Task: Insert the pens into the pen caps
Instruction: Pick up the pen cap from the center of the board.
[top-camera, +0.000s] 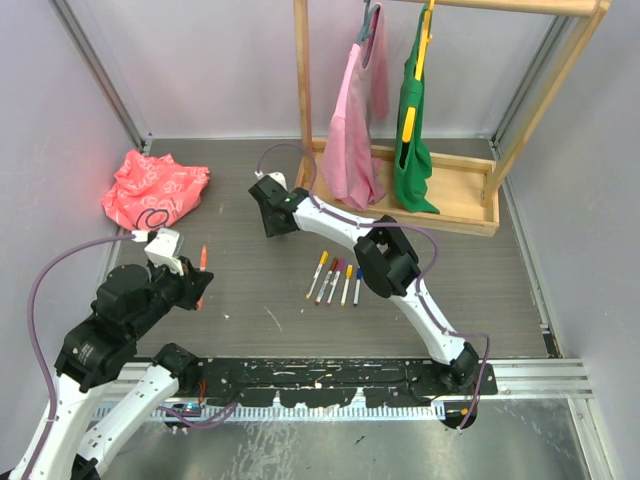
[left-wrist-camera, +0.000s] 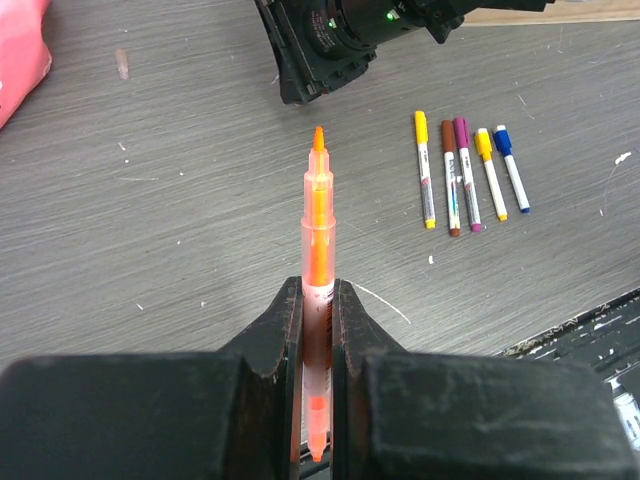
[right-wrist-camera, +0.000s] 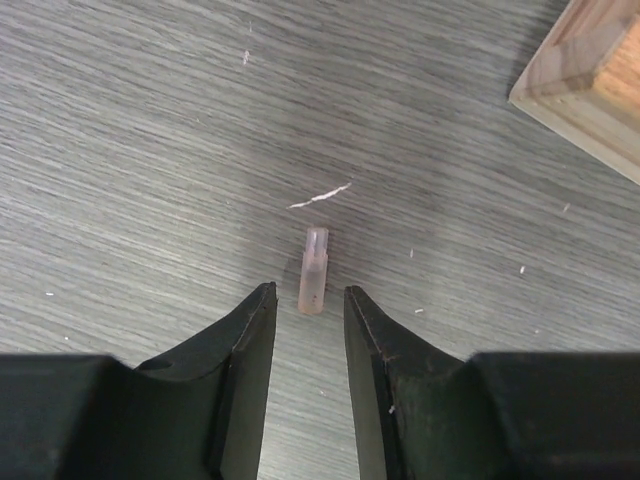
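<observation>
- Top view: the left tool (top-camera: 197, 282) is pressed together on an orange pen (top-camera: 203, 258), which lies roughly level in the grip, its orange ends showing on either side of the black fingers.
- The right arm (top-camera: 330, 218) reaches out over the middle of the grey bench (top-camera: 240, 330), its black head low over the surface, just left of a wooden rack (top-camera: 455, 190) – a pink garment (top-camera: 352, 150) and a green garment (top-camera: 413, 150) hang from its rail.
- A row of five pens (top-camera: 335, 281) lies side by side on the bench, near the right arm's elbow and apart from both tools.
- A crumpled pink bag (top-camera: 155, 188) sits at the far left.
- Left wrist view: both fingers clamp the lower barrel of the orange pen; its bare tip points away from the camera with no cap on it.
- The five lying pens are all capped. From left to right the caps are yellow, brown-red, purple, yellow and blue.
- Right wrist view: the right tool (right-wrist-camera: 308, 298) is spread, with a clear gap between its black fingers (right-wrist-camera: 250, 340).
- A small pale orange-pink pen cap (right-wrist-camera: 314, 270) lies flat on the bench – its near end sits between the fingertips, touching neither.
- The corner of the rack's base shows at the upper right.
</observation>
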